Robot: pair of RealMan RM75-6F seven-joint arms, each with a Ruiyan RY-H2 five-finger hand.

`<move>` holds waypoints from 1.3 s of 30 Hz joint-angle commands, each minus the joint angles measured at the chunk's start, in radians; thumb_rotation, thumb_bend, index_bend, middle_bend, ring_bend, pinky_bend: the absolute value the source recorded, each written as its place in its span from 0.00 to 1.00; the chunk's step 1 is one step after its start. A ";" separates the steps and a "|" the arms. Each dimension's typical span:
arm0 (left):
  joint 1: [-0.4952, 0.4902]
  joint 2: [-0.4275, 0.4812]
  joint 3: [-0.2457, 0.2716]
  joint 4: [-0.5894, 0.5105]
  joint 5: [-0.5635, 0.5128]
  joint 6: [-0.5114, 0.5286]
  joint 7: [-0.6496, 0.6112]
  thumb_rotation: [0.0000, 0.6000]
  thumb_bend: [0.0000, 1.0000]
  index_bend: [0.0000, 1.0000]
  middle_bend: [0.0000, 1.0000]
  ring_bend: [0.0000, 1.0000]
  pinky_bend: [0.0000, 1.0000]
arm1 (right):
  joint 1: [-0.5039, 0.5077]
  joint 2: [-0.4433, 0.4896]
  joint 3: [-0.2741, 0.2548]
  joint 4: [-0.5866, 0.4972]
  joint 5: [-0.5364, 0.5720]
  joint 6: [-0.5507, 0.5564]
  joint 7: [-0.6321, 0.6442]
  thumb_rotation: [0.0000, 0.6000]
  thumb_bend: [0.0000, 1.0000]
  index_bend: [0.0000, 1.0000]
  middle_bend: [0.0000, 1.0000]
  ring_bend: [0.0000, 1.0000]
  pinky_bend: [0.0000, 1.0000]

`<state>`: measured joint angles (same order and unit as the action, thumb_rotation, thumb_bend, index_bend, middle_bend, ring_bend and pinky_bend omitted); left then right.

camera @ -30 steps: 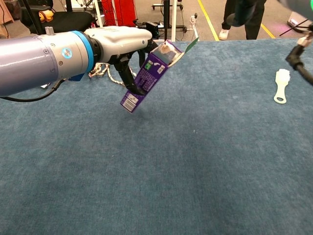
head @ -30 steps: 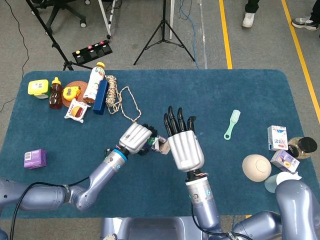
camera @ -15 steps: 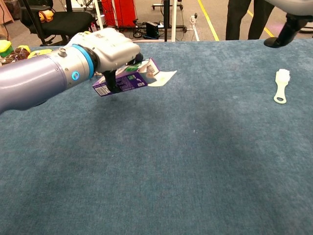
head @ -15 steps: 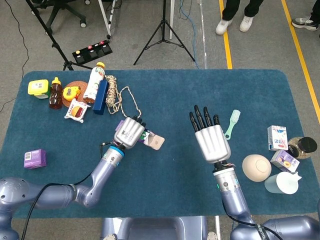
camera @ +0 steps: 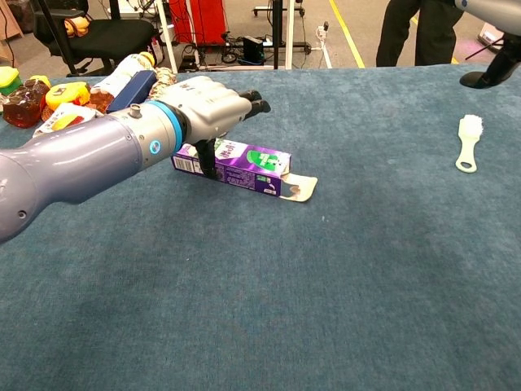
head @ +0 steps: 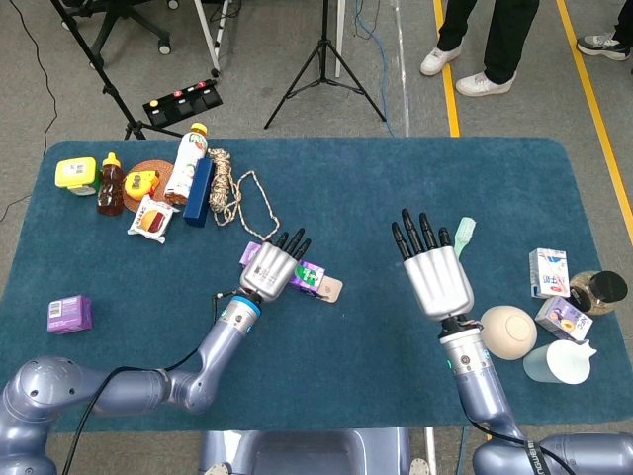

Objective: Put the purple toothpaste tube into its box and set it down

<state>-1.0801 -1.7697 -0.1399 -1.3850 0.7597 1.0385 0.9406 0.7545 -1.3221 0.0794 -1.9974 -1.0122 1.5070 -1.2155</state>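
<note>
Purple toothpaste box [camera: 242, 162] flat on table, under left hand [camera: 213, 107], fingers [camera: 254, 101] spread

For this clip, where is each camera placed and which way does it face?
Head view: high above the near edge, looking down on the blue table; shows both arms, left hand, right hand.
Chest view: low, looking across the tabletop; shows left hand, forearm.
Shared: left hand, purple toothpaste box, green brush.

Middle of the purple box [camera: 244, 160] hidden behind the left hand [camera: 210, 107] in the head view, tube inside unseen, right hand [head: 436, 278] mostly cut off at chest view's edge, small packets' [head: 549, 272] print unreadable
</note>
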 commanded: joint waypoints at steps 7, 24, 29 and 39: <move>0.087 0.228 -0.009 -0.270 0.069 0.008 -0.147 1.00 0.10 0.00 0.00 0.01 0.30 | -0.051 0.029 -0.019 0.007 -0.078 -0.016 0.122 1.00 0.29 0.00 0.00 0.10 0.28; 0.545 0.723 0.172 -0.345 0.559 0.248 -0.900 1.00 0.10 0.00 0.00 0.00 0.24 | -0.236 0.094 -0.093 0.347 -0.417 0.047 0.705 1.00 0.26 0.10 0.05 0.11 0.22; 0.750 0.734 0.251 -0.257 0.703 0.486 -1.089 1.00 0.10 0.00 0.00 0.00 0.21 | -0.325 0.087 -0.096 0.405 -0.413 0.096 0.835 1.00 0.08 0.10 0.04 0.09 0.20; 0.882 0.674 0.249 -0.169 0.755 0.594 -1.183 1.00 0.09 0.00 0.00 0.00 0.20 | -0.435 0.085 -0.085 0.419 -0.408 0.123 0.970 1.00 0.00 0.08 0.00 0.05 0.16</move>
<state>-0.2049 -1.0885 0.1083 -1.5604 1.5064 1.6342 -0.2377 0.3295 -1.2362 -0.0090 -1.5831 -1.4182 1.6235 -0.2531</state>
